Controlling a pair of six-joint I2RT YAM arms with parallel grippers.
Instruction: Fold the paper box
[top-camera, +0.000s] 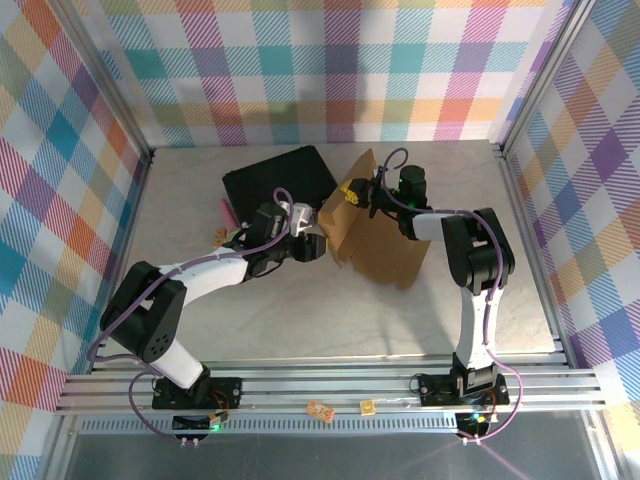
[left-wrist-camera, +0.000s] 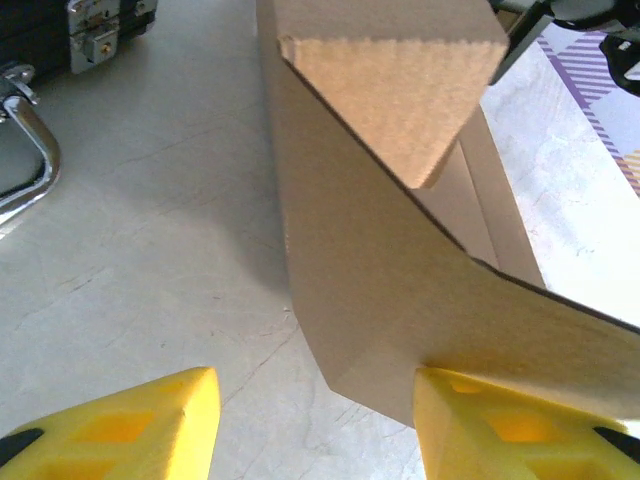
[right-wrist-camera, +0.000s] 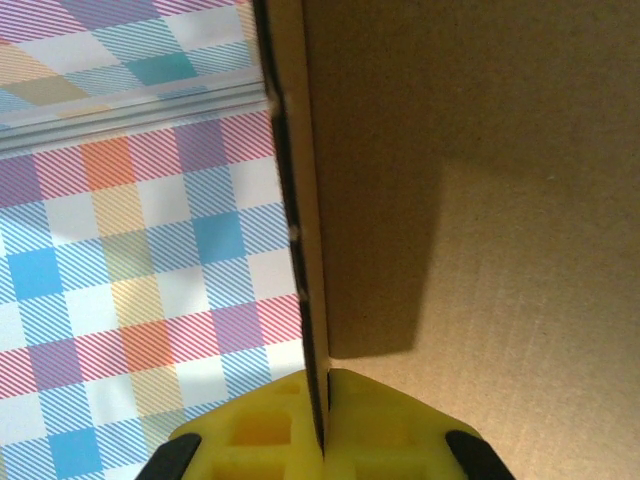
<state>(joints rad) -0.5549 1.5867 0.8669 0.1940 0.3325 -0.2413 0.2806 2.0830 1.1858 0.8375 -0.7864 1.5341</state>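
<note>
Progress check from the top camera: the plain brown corrugated-cardboard paper box (top-camera: 385, 245) sits mid-way across the pale marbled surface (top-camera: 300, 320), just right of the black hard case (top-camera: 280, 178). I'd call it only part-folded: one panel stands up, the rest lies flattish, and there's no box shape yet. The left pincer (top-camera: 313, 246) is at its left edge, the right pincer (top-camera: 352, 192) at the raised top corner.

Left wrist camera adds detail: the yellow fingers (left-wrist-camera: 150, 425) stand apart, with a cardboard corner poking between them and touching one finger, not squeezed. A flap is bent over up top, and the case's chrome handle (left-wrist-camera: 25, 150) is off to the side.

Right wrist camera shows what overhead can't: that pincer (right-wrist-camera: 325, 425) is clamped together on a thin panel edge. Walls and lid look left to do.
</note>
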